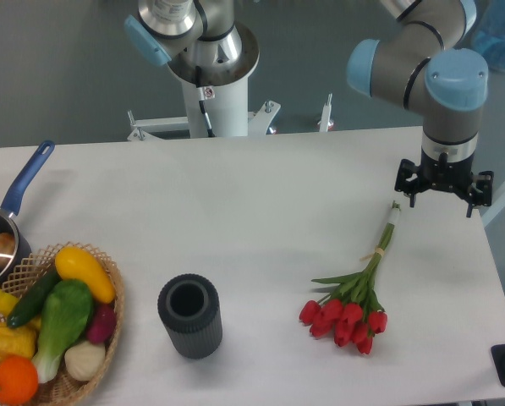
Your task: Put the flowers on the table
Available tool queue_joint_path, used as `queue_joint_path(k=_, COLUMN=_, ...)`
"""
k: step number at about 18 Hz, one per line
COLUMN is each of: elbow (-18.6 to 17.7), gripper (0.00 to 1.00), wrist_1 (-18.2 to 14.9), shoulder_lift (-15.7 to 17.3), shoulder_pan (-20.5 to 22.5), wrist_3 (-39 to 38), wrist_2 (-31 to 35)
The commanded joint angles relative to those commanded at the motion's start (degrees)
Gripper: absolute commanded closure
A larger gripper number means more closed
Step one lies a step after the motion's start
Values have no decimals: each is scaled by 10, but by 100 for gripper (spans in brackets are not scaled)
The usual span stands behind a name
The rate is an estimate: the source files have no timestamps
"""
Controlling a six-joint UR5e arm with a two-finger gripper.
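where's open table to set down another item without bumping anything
Bare patches: the wide middle of the table between the pan and the flowers, and the strip between vase and blooms. Crowded: the front-left corner around the basket, and by the gripper.

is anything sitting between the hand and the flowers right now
Nothing visible does. The hand hangs open just past the stem end of the flowers, which lie flat on the table with only bare tabletop between them.
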Motion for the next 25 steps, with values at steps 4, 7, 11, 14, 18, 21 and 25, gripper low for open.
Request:
queue_joint_path(k=4, elbow=12, gripper=0, wrist_1=-4, shoulder_lift=-3, shoulder_pan=-4, wrist_3=1, wrist_2=-16)
queue_joint_path(k=7, elbow=16, gripper=0, wrist_1=2, shoulder_lift=-22, shoulder_pan=-8, wrist_3=25, wrist_2=-13)
queue_joint_path(k=11, elbow=21, gripper=0, wrist_1=2, shoulder_lift=-27, shoulder_pan=-4, wrist_3=45, wrist_2=-26)
queue_joint_path(k=14, elbow=13, gripper=0, wrist_1=1, shoulder_lift=-30, shoulder_pan=-9, wrist_3=44, wrist_2=-31)
queue_joint_path(k=18, elbow=11, gripper=0, wrist_1=3, shoulder_lift=-40, shoulder_pan=-11, wrist_3=40, wrist_2=-30)
queue_joint_path(k=21, elbow=11, gripper=0, wrist_1=3, shoulder_lift=-46, shoulder_pan=-12, wrist_3=39, wrist_2=-30)
queue_joint_path(k=25, elbow=8, gripper=0, wrist_1=4, shoulder_lift=-50, shoulder_pan=-19, wrist_3=40, wrist_2=-30)
